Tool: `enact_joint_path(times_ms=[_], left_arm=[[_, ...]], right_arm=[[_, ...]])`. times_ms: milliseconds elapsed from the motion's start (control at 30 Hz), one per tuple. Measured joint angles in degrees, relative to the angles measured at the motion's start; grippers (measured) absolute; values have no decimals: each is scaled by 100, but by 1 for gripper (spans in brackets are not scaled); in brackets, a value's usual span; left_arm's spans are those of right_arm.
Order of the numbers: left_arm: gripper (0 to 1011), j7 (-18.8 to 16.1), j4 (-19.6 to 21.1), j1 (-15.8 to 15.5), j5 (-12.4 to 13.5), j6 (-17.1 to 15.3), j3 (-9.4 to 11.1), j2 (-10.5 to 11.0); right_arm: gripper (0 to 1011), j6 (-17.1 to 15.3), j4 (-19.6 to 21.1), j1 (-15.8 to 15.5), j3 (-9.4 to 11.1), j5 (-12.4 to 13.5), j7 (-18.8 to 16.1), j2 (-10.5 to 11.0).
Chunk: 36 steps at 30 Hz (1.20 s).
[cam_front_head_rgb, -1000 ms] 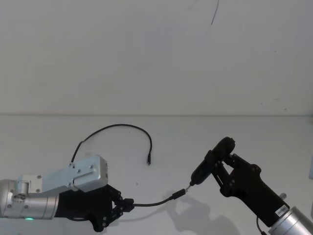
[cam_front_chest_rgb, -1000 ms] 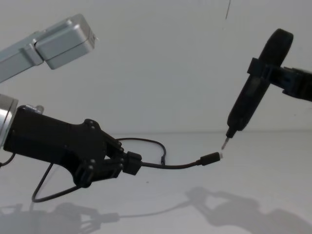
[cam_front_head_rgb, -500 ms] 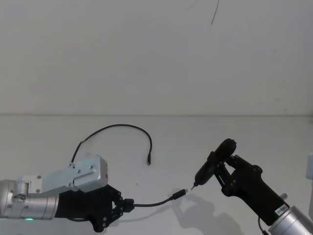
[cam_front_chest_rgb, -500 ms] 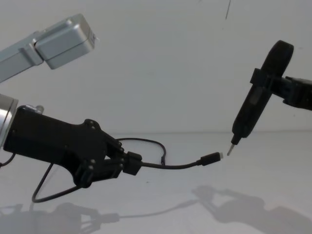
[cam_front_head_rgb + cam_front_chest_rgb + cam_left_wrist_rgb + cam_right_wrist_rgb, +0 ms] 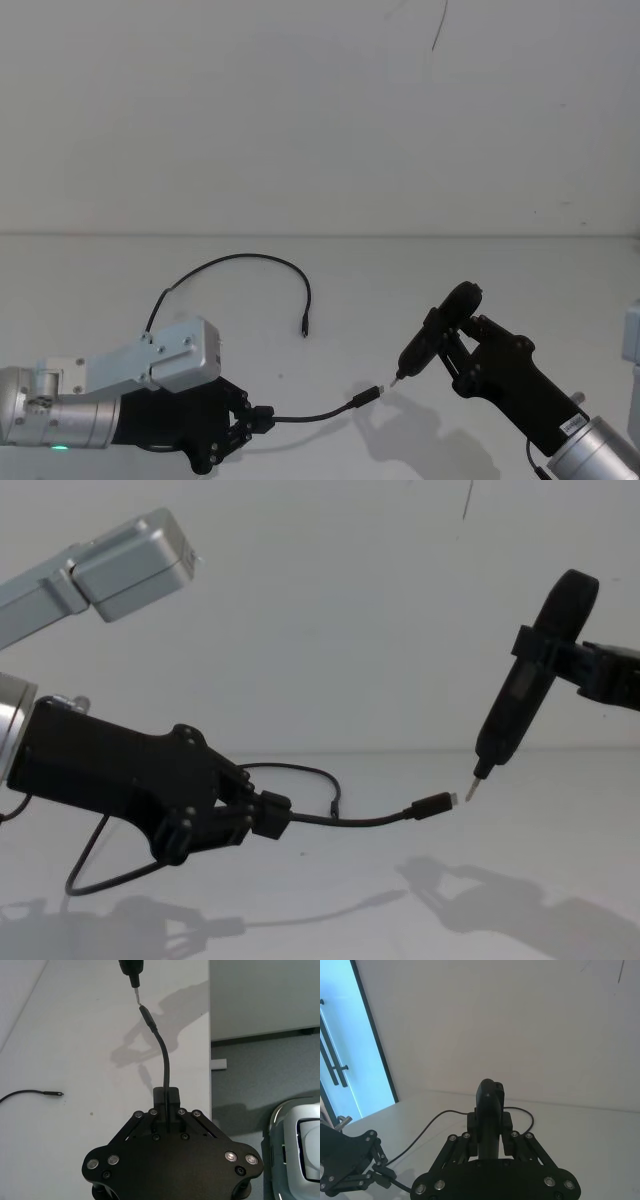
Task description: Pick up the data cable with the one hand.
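Head view: L pincer (image 5: 262, 419) w/ data cable (image 5: 318, 413)

No readable text, brand, number or sign anywhere. Small white sticker (image 5: 571, 427) on the right arm's wrist, head view: dark print on it, too small to read. Nothing legible on either gripper's body, the cable or the table in any other view.

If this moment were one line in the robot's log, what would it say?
left gripper: shut on data cable, plug end lifted off table | right gripper: shut on pointed tool, tip beside plug
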<state>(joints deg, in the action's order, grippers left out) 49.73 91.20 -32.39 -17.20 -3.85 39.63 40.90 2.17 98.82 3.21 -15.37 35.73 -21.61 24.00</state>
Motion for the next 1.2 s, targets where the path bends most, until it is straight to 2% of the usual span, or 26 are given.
enact_joint_path(times_ms=[1200], left_arm=[[40, 0, -1, 0, 1, 0, 0, 0]], right_arm=[[263, -29, 60, 27, -136, 205, -72, 115]])
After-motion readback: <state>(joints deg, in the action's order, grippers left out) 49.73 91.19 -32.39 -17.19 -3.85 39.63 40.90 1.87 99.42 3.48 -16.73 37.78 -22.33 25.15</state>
